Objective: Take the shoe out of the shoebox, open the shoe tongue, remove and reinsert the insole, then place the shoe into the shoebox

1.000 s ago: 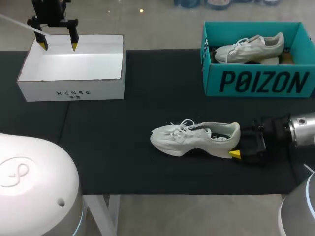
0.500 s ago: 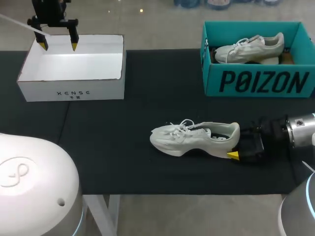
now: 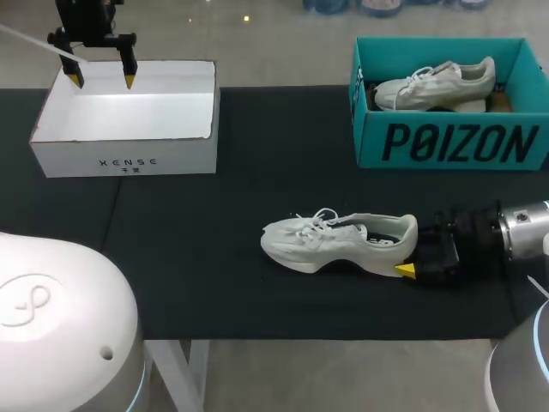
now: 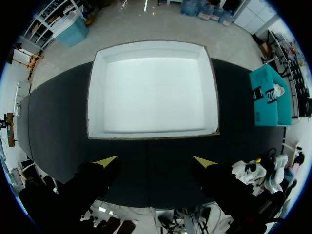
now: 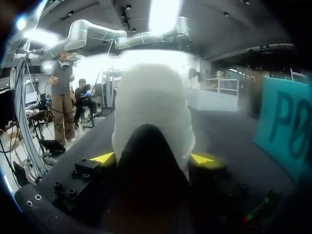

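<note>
The shoe (image 3: 339, 240) stands on the black bench (image 3: 214, 283) at lower centre of the head view, toe pointing left. The right gripper (image 3: 410, 257) comes in from the right edge at its heel. Over the last second it has slid slightly leftward onto the heel while the shoe has stayed put. I judge the shoe already taken out and a steadying hold being set up for the tongue step.

Only one yellow tip shows from above. The right wrist view shows both, jaws spread wide either side of the heel, not visibly pinching it.

Farther back, at upper right, the teal shoebox (image 3: 446, 142) holds a second shoe (image 3: 433, 84). At upper left the left gripper (image 3: 101, 79) hangs unmoved over the white box (image 3: 129, 116). Its wrist view shows the jaws wide open, holding nothing.
</note>
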`<state>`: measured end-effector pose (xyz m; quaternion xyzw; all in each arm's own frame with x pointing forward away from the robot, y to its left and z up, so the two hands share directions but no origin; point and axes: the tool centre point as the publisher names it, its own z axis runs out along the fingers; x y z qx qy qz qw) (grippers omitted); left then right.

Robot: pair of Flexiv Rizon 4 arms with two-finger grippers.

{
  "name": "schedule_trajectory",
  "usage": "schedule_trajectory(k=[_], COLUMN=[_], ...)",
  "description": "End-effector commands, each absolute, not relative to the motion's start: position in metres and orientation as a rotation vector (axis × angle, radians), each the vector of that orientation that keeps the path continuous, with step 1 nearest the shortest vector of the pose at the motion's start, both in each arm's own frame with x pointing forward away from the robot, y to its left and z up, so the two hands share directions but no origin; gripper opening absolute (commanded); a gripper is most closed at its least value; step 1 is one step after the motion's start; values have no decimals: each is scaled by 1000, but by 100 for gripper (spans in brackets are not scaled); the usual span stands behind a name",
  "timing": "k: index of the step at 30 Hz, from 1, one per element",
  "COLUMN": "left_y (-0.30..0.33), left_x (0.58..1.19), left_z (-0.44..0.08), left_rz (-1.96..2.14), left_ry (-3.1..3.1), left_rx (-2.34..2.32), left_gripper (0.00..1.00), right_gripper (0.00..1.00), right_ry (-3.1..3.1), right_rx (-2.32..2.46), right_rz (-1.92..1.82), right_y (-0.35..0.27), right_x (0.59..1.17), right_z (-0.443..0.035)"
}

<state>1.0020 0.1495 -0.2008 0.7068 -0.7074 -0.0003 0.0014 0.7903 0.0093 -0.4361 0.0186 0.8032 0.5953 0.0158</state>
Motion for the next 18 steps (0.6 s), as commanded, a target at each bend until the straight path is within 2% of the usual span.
schedule_trajectory(k=[1, 7, 18], left_y=[150, 144, 25], left_x=[1002, 1001, 950], left_z=[-200, -199, -208], left_rz=[-2, 0, -61], left_ry=[-2220, -2224, -2398], left_rx=[2219, 2237, 2214], left_gripper=[100, 100, 100], right_gripper=[0, 0, 0], right_ry=[2500, 2500, 2500], right_rx=[58, 58, 58], right_rz=[1848, 1848, 1848], right_y=[13, 13, 13], right_x=[790, 790, 790], right_z=[-442, -442, -442])
